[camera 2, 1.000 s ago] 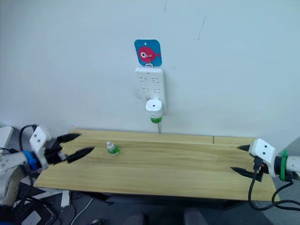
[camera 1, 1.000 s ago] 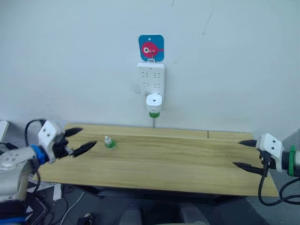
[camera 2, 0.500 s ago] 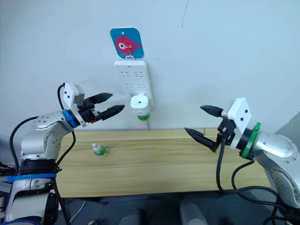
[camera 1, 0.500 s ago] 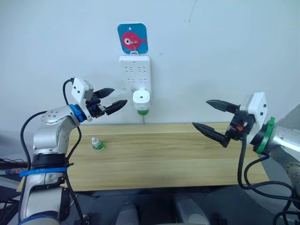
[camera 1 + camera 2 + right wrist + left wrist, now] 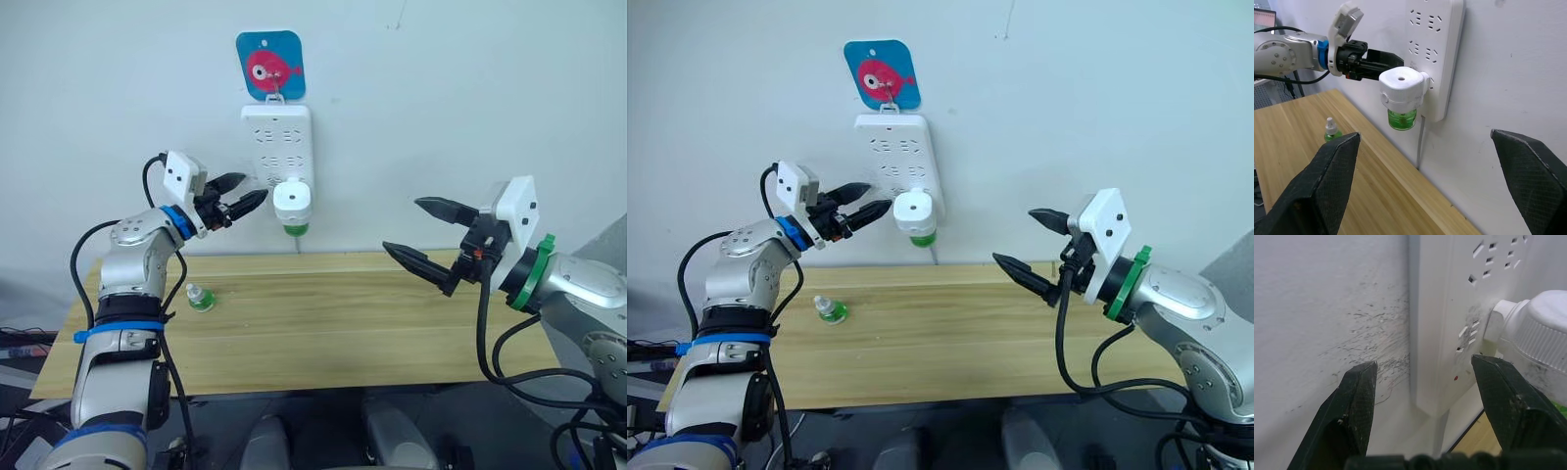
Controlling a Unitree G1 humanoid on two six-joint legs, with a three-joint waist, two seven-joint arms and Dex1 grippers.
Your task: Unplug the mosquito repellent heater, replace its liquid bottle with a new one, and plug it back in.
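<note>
The mosquito repellent heater (image 5: pixel 293 200) is a small white rounded unit plugged into the bottom of a white power strip (image 5: pixel 277 142) on the wall. A green liquid bottle (image 5: pixel 294 229) hangs under it. A spare small green bottle (image 5: pixel 200 298) stands on the left of the wooden table (image 5: pixel 323 323). My left gripper (image 5: pixel 254 189) is open just left of the heater and apart from it. In the left wrist view its fingers (image 5: pixel 1354 401) frame the strip's lower edge (image 5: pixel 1449 333), with the heater (image 5: pixel 1547 328) beyond the right finger. My right gripper (image 5: pixel 401 225) is open in the air well to the right.
A blue card with a red fish (image 5: pixel 269 65) hangs above the strip. A thin cable (image 5: pixel 298 243) runs from the strip down behind the table. The wall rises directly behind the table's far edge.
Both arms have risen, the right one from near table height, to the heater's level. The left gripper has closed in on the heater from the left. The camera has also shifted.
</note>
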